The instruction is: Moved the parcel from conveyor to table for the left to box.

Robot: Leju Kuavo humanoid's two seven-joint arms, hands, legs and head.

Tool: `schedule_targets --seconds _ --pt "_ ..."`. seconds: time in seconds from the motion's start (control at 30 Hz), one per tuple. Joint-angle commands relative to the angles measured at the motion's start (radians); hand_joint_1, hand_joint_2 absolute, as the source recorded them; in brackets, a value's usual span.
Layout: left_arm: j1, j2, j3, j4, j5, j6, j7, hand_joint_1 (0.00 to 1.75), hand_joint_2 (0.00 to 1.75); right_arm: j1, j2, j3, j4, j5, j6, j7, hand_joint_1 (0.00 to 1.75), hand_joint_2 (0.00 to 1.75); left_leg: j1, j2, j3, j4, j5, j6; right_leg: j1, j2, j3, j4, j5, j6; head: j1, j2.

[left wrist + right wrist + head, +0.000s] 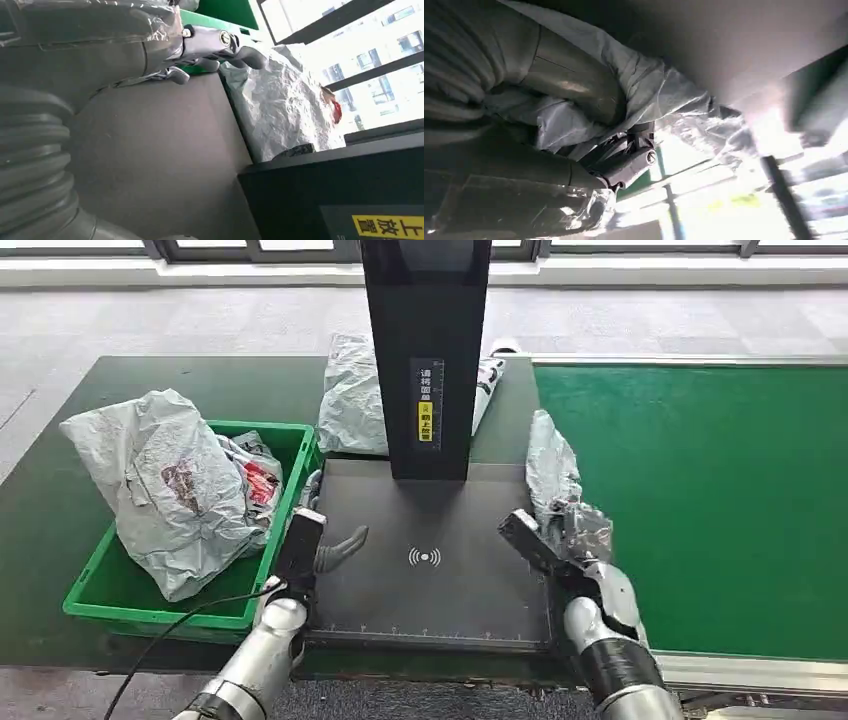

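My right hand (pixel 562 538) grips a crumpled grey plastic parcel (pixel 550 465) at the seam between the black scan plate (pixel 430 590) and the green conveyor (pixel 720 500). The parcel stands upward out of the hand. In the right wrist view the grey parcel (pixel 649 90) is bunched between the thumb and the darker fingers (pixel 629 162). My left hand (pixel 322 545) hovers over the plate's left edge, fingers apart, holding nothing. It sits just right of the green box (pixel 120 595). The left hand (pixel 210 45) also appears in its own wrist view above the plate (pixel 165 150).
The green box holds a large grey parcel (pixel 170 490) and smaller packets. A black scanner post (pixel 428 350) rises from the plate's far side, with another grey parcel (pixel 350 400) (pixel 285 105) behind it. The dark table (pixel 60 500) extends left.
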Motion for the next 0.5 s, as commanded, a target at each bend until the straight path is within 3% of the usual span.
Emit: schedule_targets --seconds 0.03,0.17,0.2,0.47,0.5 --pt "0.0 0.009 0.021 0.001 -0.023 0.009 0.007 0.0 1.75 0.095 -0.03 0.446 -0.246 -0.05 0.087 0.015 1.75 1.75 0.001 0.005 0.002 0.0 -0.002 0.0 0.001 0.003 0.001 -0.001 0.0 -0.001 0.0 0.0" --pt "-0.011 0.008 0.021 0.012 -0.028 -0.01 0.006 0.0 1.75 0.08 -0.044 0.476 -0.232 -0.065 0.147 0.004 1.75 1.75 0.001 0.002 0.001 0.0 -0.001 0.0 0.001 0.001 0.0 -0.001 0.0 -0.001 0.0 0.0" --pt "-0.037 0.006 0.015 0.031 -0.027 -0.032 0.008 0.0 1.75 0.074 -0.036 0.489 -0.202 -0.123 0.248 -0.011 1.75 1.75 0.001 0.002 0.001 0.0 -0.001 0.0 0.001 0.001 0.001 -0.001 0.0 -0.001 0.0 0.0" --pt "-0.183 -0.044 -0.033 0.161 -0.043 -0.066 0.038 0.0 1.75 0.017 -0.019 0.587 -0.026 -0.121 0.319 0.074 1.75 1.75 0.001 -0.001 0.0 0.0 0.001 -0.001 0.002 -0.003 0.001 -0.002 0.002 -0.002 0.0 0.0" --pt "-0.189 -0.047 -0.035 0.171 -0.04 -0.059 0.029 0.0 1.75 0.02 -0.024 0.592 -0.013 -0.116 0.317 0.086 0.44 1.75 0.001 -0.001 0.0 0.0 0.002 -0.001 0.001 -0.003 0.001 -0.001 0.002 -0.001 0.0 0.0"
